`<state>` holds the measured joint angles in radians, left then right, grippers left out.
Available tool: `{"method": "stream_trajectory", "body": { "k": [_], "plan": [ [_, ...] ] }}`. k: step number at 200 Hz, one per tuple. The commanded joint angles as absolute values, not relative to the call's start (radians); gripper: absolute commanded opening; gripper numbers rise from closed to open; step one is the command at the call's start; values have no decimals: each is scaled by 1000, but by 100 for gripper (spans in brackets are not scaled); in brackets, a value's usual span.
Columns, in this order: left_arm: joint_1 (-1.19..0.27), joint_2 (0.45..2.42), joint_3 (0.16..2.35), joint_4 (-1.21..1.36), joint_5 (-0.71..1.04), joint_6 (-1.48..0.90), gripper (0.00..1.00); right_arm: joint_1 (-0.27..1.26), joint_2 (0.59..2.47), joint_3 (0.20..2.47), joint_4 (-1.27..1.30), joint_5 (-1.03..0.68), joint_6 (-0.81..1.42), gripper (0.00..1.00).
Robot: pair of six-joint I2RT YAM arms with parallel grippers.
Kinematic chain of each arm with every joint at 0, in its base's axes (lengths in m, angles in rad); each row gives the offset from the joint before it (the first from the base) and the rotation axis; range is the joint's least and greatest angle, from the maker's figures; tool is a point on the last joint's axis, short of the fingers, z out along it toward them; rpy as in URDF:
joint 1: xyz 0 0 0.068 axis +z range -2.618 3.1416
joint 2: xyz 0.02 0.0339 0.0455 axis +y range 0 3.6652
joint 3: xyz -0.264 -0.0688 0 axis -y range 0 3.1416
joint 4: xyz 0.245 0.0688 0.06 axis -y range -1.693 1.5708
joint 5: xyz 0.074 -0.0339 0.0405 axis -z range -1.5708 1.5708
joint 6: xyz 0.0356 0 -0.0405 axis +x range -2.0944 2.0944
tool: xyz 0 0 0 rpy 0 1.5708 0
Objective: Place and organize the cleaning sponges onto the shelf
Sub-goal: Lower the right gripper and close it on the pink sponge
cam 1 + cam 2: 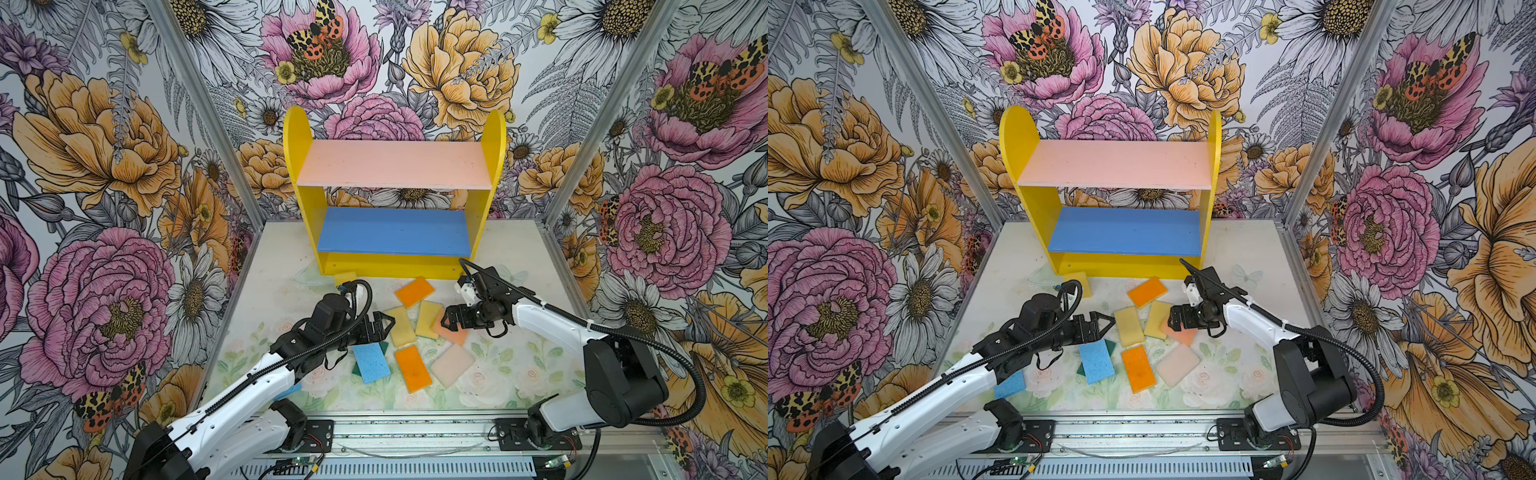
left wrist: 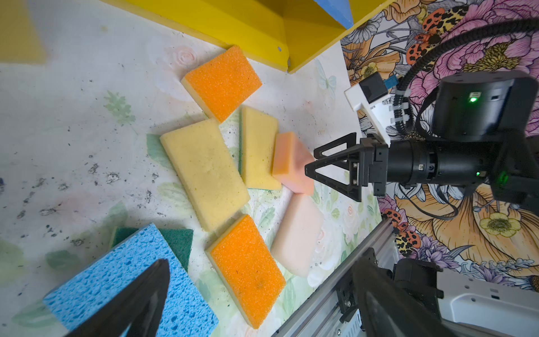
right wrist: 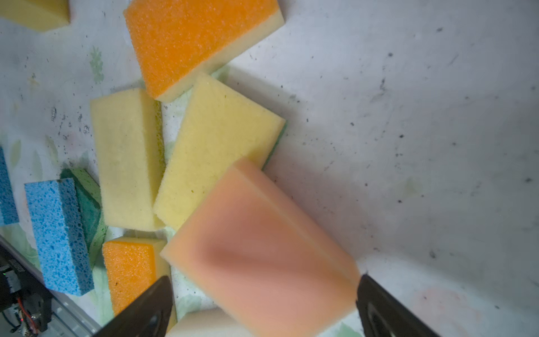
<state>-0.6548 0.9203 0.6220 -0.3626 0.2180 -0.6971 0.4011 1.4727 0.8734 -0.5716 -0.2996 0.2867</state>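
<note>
The right hand [image 3: 264, 278] is standing spread wide around a peach-pink rectangular foam sponge [image 3: 262, 242], which is leaning tilted on a yellow foam sponge [image 3: 215, 146] on the floral bench [image 1: 519, 249]; whether they touch is unclear. The left hand [image 1: 383, 328], also spread, is hovering beside the scattered pile, before the yellow-sided two-tier wooden shelf [image 1: 299, 145]. A blue sponge [image 1: 292, 390] is peeking from under the left arm. Bare bench is lying right of the pile.

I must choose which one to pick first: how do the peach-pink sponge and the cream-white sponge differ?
The peach-pink sponge leans on a yellow sponge; the cream-white sponge lies flat. The open right gripper straddles the peach-pink sponge; no gripper is at the cream-white sponge. Both are off the shelf.
</note>
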Motion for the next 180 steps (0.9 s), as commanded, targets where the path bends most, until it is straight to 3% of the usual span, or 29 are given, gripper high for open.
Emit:
{"method": "stream_trajectory", "body": {
  "k": [1, 139, 180],
  "plan": [
    [-669, 912, 616, -343, 199, -716, 99, 432, 1488, 915, -591, -176, 183, 99],
    [-669, 885, 584, -344, 202, -747, 99, 500, 1671, 1024, -590, -136, -20, 99],
    [-669, 925, 606, -342, 201, -739, 99, 500, 1672, 1040, -587, -122, 6, 90]
  ]
}}
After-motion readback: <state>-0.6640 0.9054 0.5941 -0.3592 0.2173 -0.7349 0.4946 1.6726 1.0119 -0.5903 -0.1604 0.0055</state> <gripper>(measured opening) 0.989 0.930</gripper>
